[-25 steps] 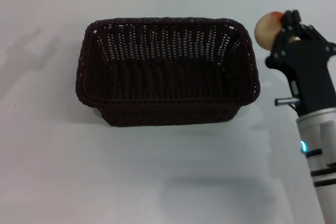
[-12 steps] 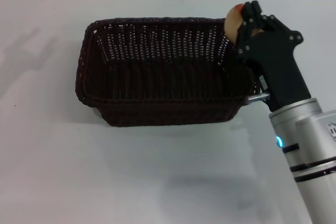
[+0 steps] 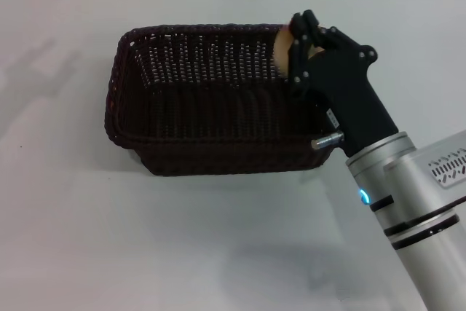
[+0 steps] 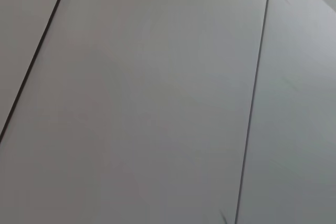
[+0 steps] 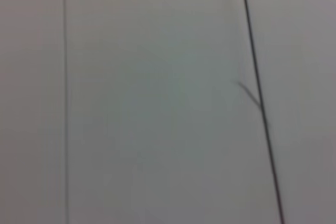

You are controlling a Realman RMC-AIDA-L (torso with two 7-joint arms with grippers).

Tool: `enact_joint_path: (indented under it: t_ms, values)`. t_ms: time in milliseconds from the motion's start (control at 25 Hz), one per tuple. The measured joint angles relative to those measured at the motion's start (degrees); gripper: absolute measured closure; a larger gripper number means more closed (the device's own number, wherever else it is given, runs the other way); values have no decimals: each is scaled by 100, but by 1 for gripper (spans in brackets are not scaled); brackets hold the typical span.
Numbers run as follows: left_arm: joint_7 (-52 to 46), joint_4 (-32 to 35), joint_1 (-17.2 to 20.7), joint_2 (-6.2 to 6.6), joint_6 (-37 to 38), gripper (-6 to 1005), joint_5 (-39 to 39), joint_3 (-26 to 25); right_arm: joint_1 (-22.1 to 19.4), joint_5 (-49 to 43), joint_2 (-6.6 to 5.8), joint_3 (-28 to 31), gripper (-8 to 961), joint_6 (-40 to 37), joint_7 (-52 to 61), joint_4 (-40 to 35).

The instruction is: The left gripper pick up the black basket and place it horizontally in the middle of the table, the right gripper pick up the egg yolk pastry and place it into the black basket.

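Here, one black basket, one egg yolk pastry

We see a dark brown-black woven wicker basket, rough and openwork, on a smooth matt white tabletop. Our right gripper looks like matt black plastic on a brushed silver metal arm; its pale beige pastry looks soft and dull.

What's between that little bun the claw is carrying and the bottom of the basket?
Nothing: in the head view the right end effector holds the egg yolk pastry above the black basket, whose inside looks empty below it.
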Motion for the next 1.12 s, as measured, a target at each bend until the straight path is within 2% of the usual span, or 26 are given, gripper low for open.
enact_joint_path:
  t_ms: [200, 440, 680, 800, 840, 1000, 1120]
  values:
    - [-42, -1, 7, 0, -26, 409, -9, -2, 78, -123, -3, 14, 876, 124, 267, -135]
    - [-48, 24, 34, 0, -59, 408, -49, -19, -28, -124, -7, 109, 714, 19, 233, -120]
    - [-33, 139, 92, -7, -50, 408, -60, -38, -698, -129, -4, 607, 516, -1041, 79, -90]
    - [30, 322, 97, -8, -20, 408, -58, -43, -1214, -131, 28, 1108, 516, -1707, -205, -79]
    - [65, 396, 98, -8, -3, 408, -54, -44, -1214, -131, 28, 1108, 516, -1707, -205, -79]
    - [477, 937, 69, -20, 122, 408, -82, -89, -1613, -103, 27, 1740, 517, -2176, -276, -184]
    - [715, 1227, 37, -30, 151, 408, -122, -128, -1713, -90, 28, 1996, 517, -2255, -276, -271]
